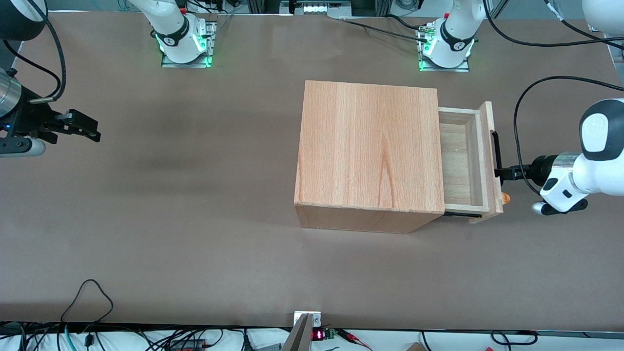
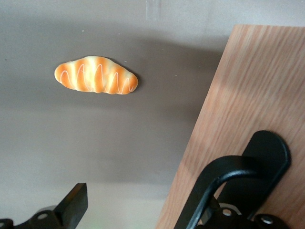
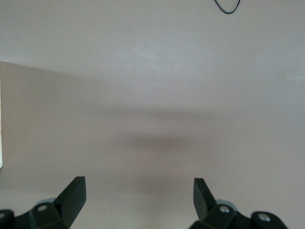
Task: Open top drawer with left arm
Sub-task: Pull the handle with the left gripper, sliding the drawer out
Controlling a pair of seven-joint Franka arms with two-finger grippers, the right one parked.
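Observation:
The top drawer (image 1: 457, 165) stands partly pulled out of the wooden cabinet (image 1: 368, 151), toward the working arm's end of the table. Its pale plank floor shows and holds nothing. Its thick front panel (image 1: 489, 146) carries a long black handle (image 1: 496, 148). My left gripper (image 1: 503, 173) is at the handle, level with the drawer. In the left wrist view the gripper (image 2: 138, 210) is open: one finger (image 2: 72, 204) hangs free over the table, the other is hidden at the handle (image 2: 228, 176) on the front panel (image 2: 248, 95).
An orange striped toy croissant (image 2: 96, 78) lies on the brown table in front of the drawer, below its panel; only its tip shows in the front view (image 1: 506, 197). A black cable (image 1: 519, 117) loops above the table beside the left arm.

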